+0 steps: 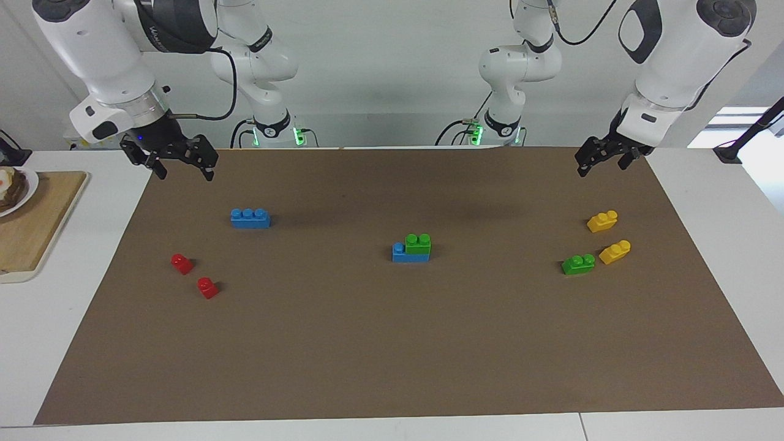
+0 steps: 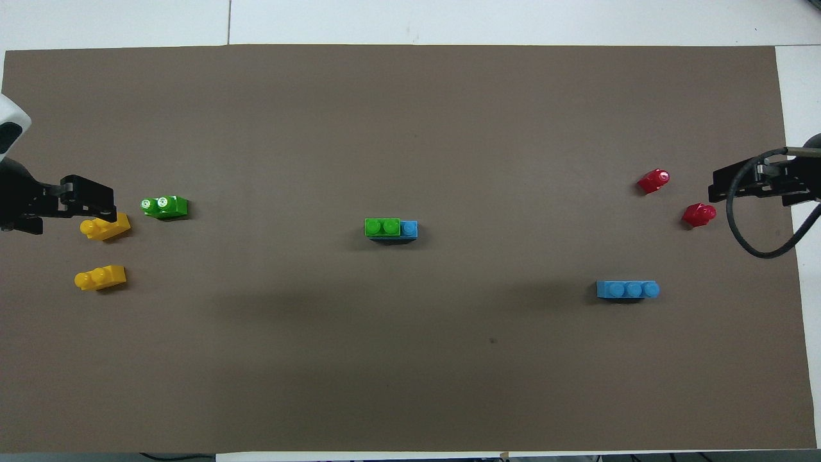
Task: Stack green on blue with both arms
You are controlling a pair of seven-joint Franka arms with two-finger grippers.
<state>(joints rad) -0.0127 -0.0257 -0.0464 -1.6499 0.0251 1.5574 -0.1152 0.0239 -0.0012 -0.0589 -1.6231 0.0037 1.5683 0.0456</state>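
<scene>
sitting mid-mat: green brick (image 1: 418,243) on blue brick (image 1: 410,253), one blue stud bare | second blue brick (image 1: 250,218) toward right arm's end – loose green brick (image 1: 578,264) beside two yellow bricks (image 1: 602,221) toward left arm's end | right gripper (image 1: 181,166) raised over mat edge, jaws wide, empty | left gripper (image 1: 603,160) raised over mat's edge – jaws apart, empty
</scene>
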